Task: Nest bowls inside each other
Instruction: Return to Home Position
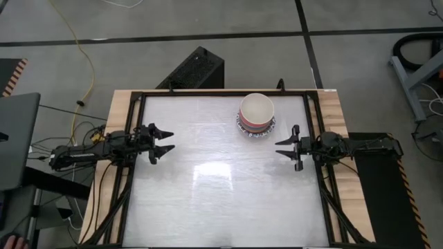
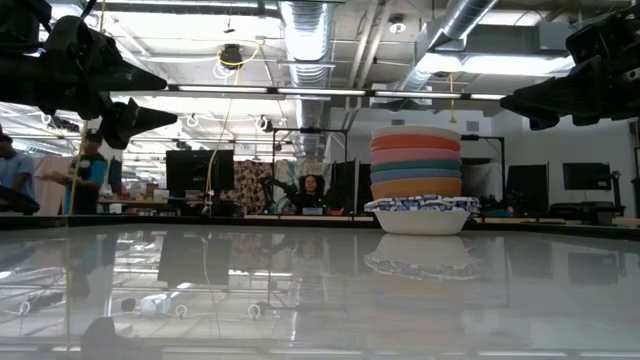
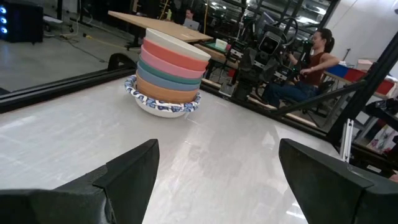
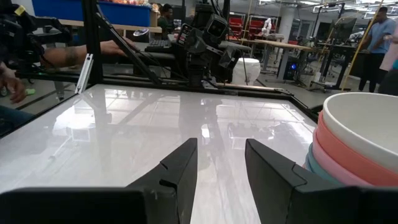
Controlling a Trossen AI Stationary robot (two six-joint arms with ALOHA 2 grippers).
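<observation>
1. High view: the nested stack of small round bowls (image 1: 257, 114) sits near the glossy white desk's (image 1: 221, 200) far edge, and the cream top bowl shows most.
2. Low view: it shows the layers, cream, pink, teal and orange above a white blue-patterned bowl (image 2: 420, 212).
3. The left end effector (image 1: 169, 139) hovers with its fingers wide apart; the right end effector (image 1: 278, 148) has its fingers narrowly apart.

The stack of bowls (image 1: 257, 114) stands on the tabletop (image 1: 208, 200) close to its far edge, somewhat right of centre, each bowl nested in the one beneath it. The left claw (image 1: 169, 140) hangs above the tabletop's left side, about midway back, pointing inward. The right claw (image 1: 280, 149) hangs opposite it at the right side, also pointing inward. The stack is nearer the right claw, behind it and a little to its left. A person (image 2: 312, 190) sits in the room beyond the far edge.
</observation>
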